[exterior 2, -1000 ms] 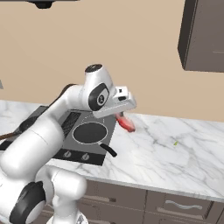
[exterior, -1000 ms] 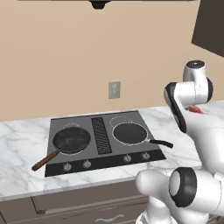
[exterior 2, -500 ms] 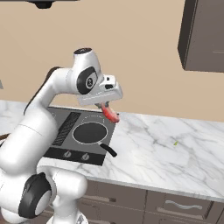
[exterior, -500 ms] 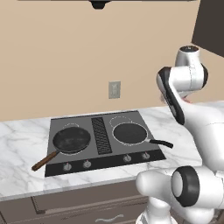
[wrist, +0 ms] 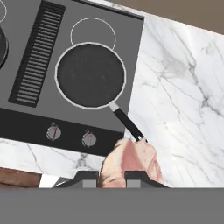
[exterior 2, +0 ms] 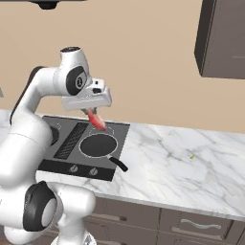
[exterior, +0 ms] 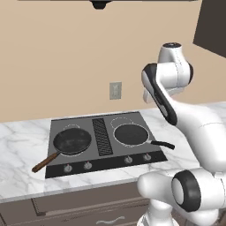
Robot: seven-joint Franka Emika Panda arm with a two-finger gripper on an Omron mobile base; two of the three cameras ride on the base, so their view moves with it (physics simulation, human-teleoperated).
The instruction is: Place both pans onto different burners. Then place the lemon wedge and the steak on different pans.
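Simulated kitchen: beige wall, white marble counter [exterior 2: 162,162], dark glass cooktop [exterior: 104,142] with central grille [exterior: 102,136], knobs along front edge. Dark upper cabinet [exterior 2: 222,38] at right of right base view; wall outlet [exterior: 115,90] above cooktop.

Gripper [exterior 2: 92,111] raised above the cooktop's right side, jaws narrow and clamped on the steak [exterior 2: 97,120]. Steak hanging down from the fingers, long axis roughly vertical, slanting a little toward the counter side in right base view. In hand view, steak [wrist: 131,162] pinched between the two fingertips, pink-red with paler edge, covering the end of the dark pan's handle.

All-dark pan [wrist: 91,75] on front right burner, below and ahead of the held steak, handle pointing toward the front right corner of the cooktop. Empty rear right burner ring [wrist: 92,31] just behind it. Wooden-handled pan [exterior: 71,141] on left side of cooktop, brown handle pointing to front left, overhanging the cooktop edge onto marble.

Lemon wedge [exterior 2: 192,156] tiny, on marble, well apart from cooktop and gripper, to the right. Nothing between steak and dark pan.
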